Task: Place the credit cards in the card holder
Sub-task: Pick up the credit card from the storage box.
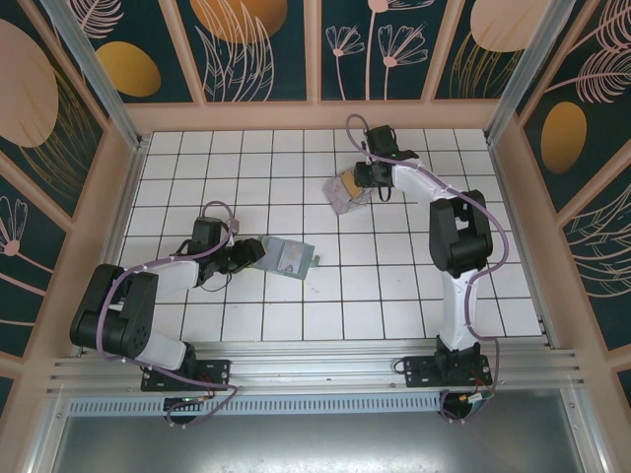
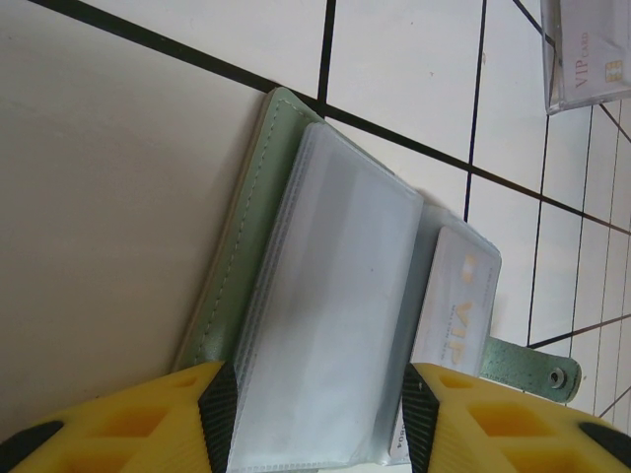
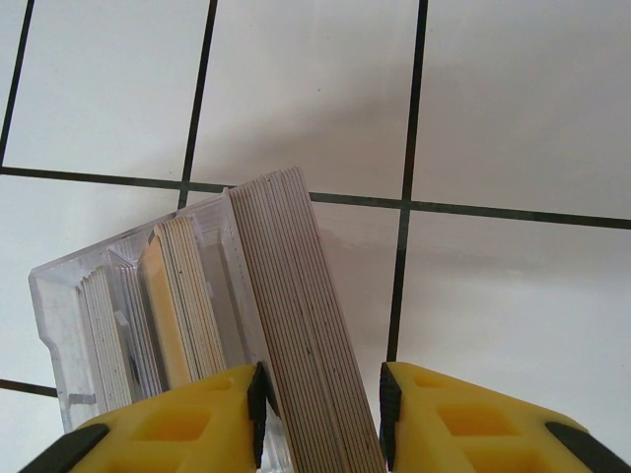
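Observation:
The green card holder lies open on the tiles left of centre. My left gripper is at its near end. In the left wrist view its green cover carries clear sleeves, and my left gripper is half open around those sleeves, a pad on each edge. One pale VIP card sits in a sleeve. The credit cards stand in a clear box at the back, with my right gripper at them. A thick stack of cards stands between the jaws of my open right gripper. The left pad touches the stack and a gap remains on the right.
The clear plastic box holds more cards on edge, including yellow-orange ones. The same box shows at the top right of the left wrist view. Wooden walls ring the white tiled floor.

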Robot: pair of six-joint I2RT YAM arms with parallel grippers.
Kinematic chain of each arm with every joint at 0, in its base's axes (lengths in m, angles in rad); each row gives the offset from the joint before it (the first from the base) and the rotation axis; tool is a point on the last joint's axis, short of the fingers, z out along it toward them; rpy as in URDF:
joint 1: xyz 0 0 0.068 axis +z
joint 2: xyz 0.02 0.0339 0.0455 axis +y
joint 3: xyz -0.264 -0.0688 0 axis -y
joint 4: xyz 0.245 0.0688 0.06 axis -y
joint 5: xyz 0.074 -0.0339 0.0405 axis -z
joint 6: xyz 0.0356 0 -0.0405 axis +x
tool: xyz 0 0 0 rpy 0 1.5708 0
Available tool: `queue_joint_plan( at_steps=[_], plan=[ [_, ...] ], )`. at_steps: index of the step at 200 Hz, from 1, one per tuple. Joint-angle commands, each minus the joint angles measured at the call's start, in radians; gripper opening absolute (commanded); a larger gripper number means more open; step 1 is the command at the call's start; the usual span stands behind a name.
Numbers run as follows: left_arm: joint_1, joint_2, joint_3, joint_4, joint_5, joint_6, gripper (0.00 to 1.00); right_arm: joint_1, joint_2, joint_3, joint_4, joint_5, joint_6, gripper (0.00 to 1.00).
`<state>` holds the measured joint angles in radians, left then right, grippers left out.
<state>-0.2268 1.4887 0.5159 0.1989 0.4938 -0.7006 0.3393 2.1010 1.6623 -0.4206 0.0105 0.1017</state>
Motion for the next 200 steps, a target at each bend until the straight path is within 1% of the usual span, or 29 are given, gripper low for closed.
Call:
queue_joint_plan(
  at_steps=[1, 21, 55, 120, 170, 200],
  plan=[
    [0.005, 0.01, 0.007, 0.023, 0.023, -0.009, 0.5, -0.017, -0.049, 0.034, -0.026, 0.028, -0.019, 0.37],
    [0.006, 0.01, 0.007, 0.023, 0.024, -0.009, 0.5, -0.016, -0.052, 0.036, -0.026, 0.039, -0.021, 0.41],
    [0.006, 0.01, 0.007, 0.024, 0.026, -0.01, 0.5, -0.019, -0.053, 0.037, -0.028, 0.053, -0.025, 0.45],
    [0.005, 0.012, 0.003, 0.03, 0.028, -0.011, 0.5, -0.02, -0.066, 0.029, -0.022, 0.059, -0.025, 0.45],
    [0.005, 0.01, -0.001, 0.032, 0.028, -0.011, 0.5, -0.021, -0.07, 0.023, -0.015, 0.055, -0.022, 0.4],
    [0.006, 0.01, -0.001, 0.033, 0.028, -0.011, 0.5, -0.022, -0.072, 0.026, -0.019, 0.051, -0.026, 0.32]
  ],
)
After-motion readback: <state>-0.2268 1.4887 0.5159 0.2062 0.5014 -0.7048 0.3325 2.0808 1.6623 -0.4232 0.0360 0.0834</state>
